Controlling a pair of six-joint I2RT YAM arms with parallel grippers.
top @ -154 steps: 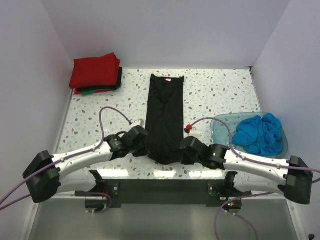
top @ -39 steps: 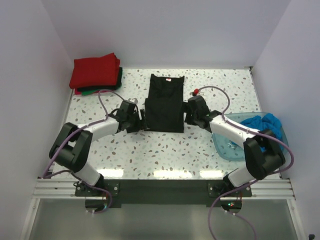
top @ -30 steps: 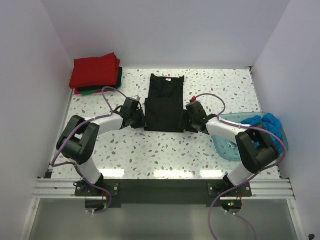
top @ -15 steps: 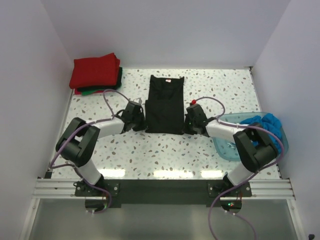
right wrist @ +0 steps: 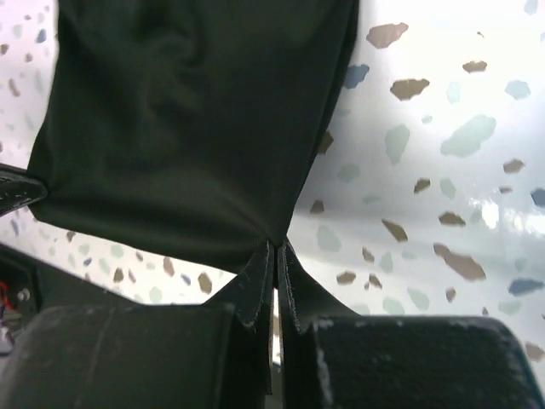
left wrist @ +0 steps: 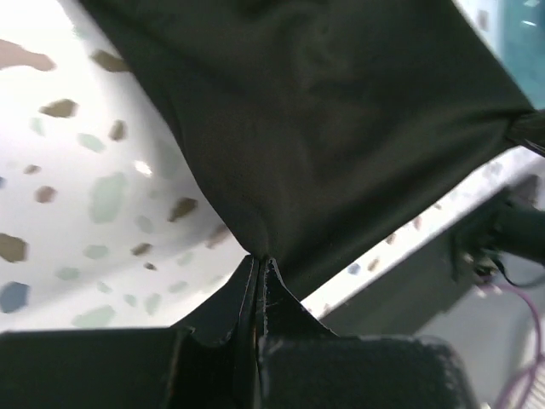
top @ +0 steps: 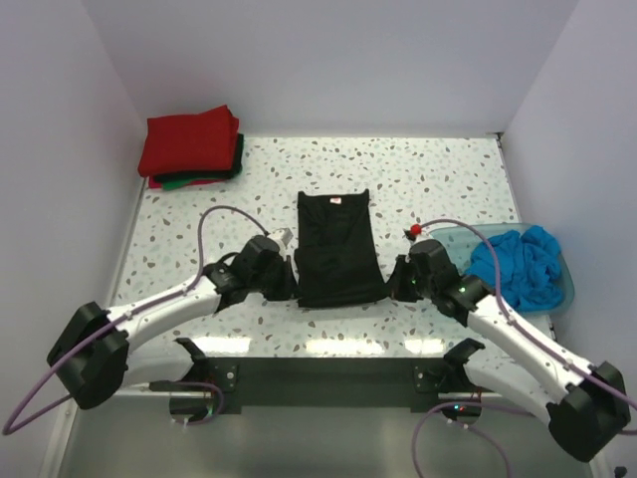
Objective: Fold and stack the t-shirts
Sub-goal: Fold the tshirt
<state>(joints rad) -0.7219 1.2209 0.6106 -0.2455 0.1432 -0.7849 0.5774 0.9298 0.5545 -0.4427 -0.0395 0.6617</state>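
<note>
While top view shows black t-shirt [top: 338, 249] in middle of desk [top: 438, 179], neck label [top: 334, 198] way too tiny to read. Left wrist: left end effector [left wrist: 258, 264] clamped on shirt's near corner. Right wrist: right end effector [right wrist: 277, 251] same deal, other near corner.

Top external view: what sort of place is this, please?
Probably a robot test cell: white walls box in a speckled table, with a left arm and right arm bolted at its edge.
</note>
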